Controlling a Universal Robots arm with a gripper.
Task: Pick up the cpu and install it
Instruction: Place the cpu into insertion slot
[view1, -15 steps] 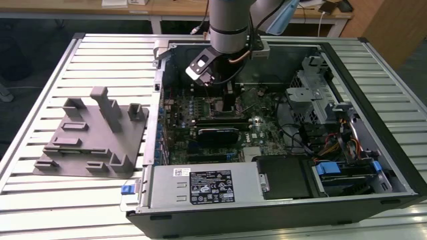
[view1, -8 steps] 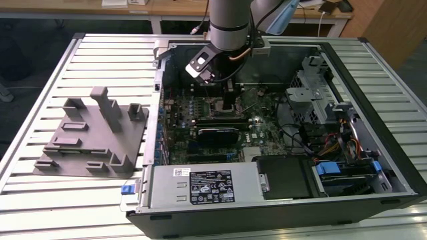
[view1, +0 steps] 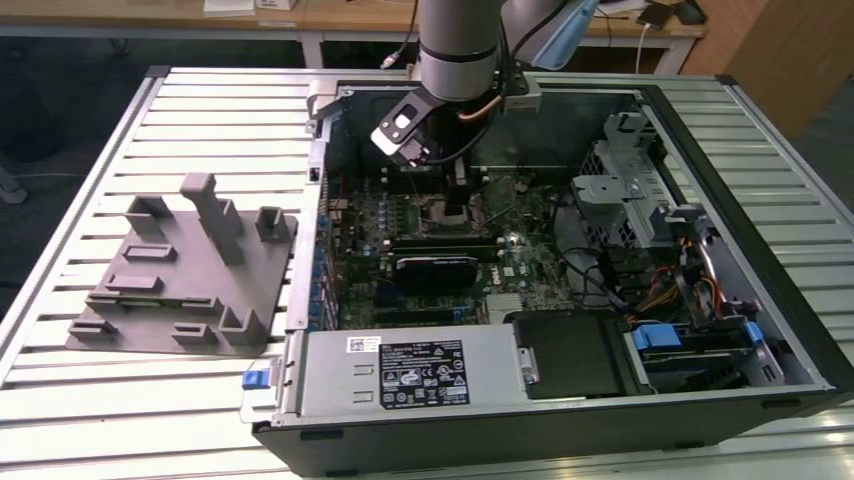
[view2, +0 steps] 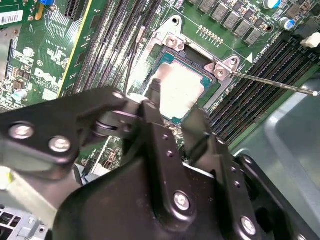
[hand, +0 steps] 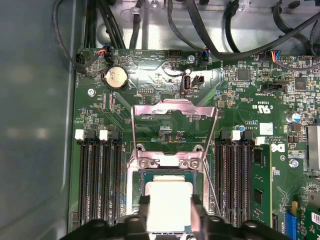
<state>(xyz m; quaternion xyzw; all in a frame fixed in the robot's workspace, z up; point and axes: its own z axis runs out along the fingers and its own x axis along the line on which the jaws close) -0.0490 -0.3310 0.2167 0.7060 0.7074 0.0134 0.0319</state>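
Slatted metal table carries an open computer case lying on its side, with a grey plastic holder resting on the slats at the exterior view's left, just beside the case. Nearest inside the case is the silver power box with its white label, and past it the green main board lies flat. Farther back the arm reaches straight down into the case over the board.

In both wrist views the gripper is down at the socket. Its two black fingers are closing around opposite edges of the cpu, not yet clamped on it. The cpu lies level inside the socket frame, shiny top up; it seems to rest in the socket, though the fingers hide enough of its edges that I cannot be sure. The metal hold-down plate stands swung open beyond the socket, and its thin wire lever sticks out to one side. Rows of black memory slots flank the socket on both sides. Beyond the plate sit a round coin battery and, at the board's far edge, a bundle of black cables.
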